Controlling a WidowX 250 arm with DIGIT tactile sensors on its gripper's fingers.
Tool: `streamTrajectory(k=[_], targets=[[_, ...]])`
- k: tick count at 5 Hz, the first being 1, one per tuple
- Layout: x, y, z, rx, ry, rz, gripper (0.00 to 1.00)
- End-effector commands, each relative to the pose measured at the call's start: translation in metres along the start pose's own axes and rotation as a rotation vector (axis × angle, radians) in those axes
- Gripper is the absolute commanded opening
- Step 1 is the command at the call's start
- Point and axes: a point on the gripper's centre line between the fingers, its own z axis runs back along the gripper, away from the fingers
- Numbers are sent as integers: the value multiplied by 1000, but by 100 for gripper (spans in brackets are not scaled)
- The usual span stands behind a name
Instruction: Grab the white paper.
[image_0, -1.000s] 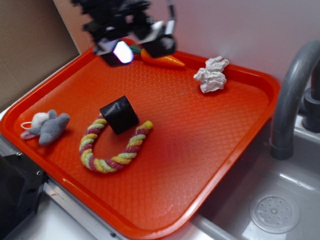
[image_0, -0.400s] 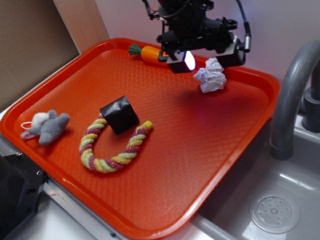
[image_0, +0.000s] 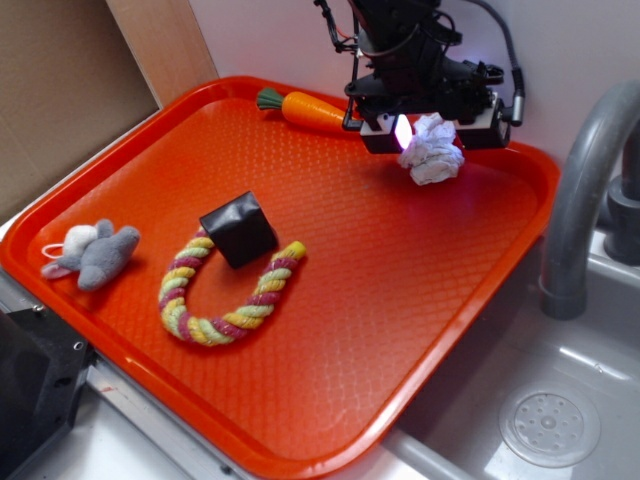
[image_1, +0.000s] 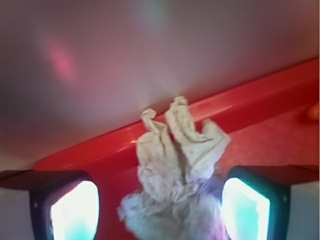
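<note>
Since the earlier frames the gripper (image_0: 432, 132) has swung from the far-left corner of the orange tray (image_0: 480, 290), where it hung over the carrot toy (image_0: 318, 110), across to the far-right part of the tray and come lower, so that it now straddles the white paper (image_0: 434, 150). Its fingers (image_1: 75, 207) are spread, one on each side of the wad, and in the wrist view the paper (image_1: 175, 175) fills the gap between the two glowing pads, though whether either pad touches it I cannot tell. That crumpled paper lies on the tray floor near the far rim, close to the wall, slightly to the right of where it was before. Nothing else has shifted: the black cube (image_0: 238, 229) rests against the open end of the rope ring (image_0: 225, 295), and the plush mouse (image_0: 92, 252) lies near the tray's left edge.
</note>
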Motion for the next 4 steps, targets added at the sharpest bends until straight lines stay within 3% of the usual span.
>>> streamTrajectory(k=[1, 2, 3, 4], targets=[[15, -12, -2, 65, -66, -30, 96], [11, -12, -6, 110, -59, -51, 44], [11, -11, 0, 119, -48, -75, 0], [12, -1, 39, 118, 66, -107, 0]])
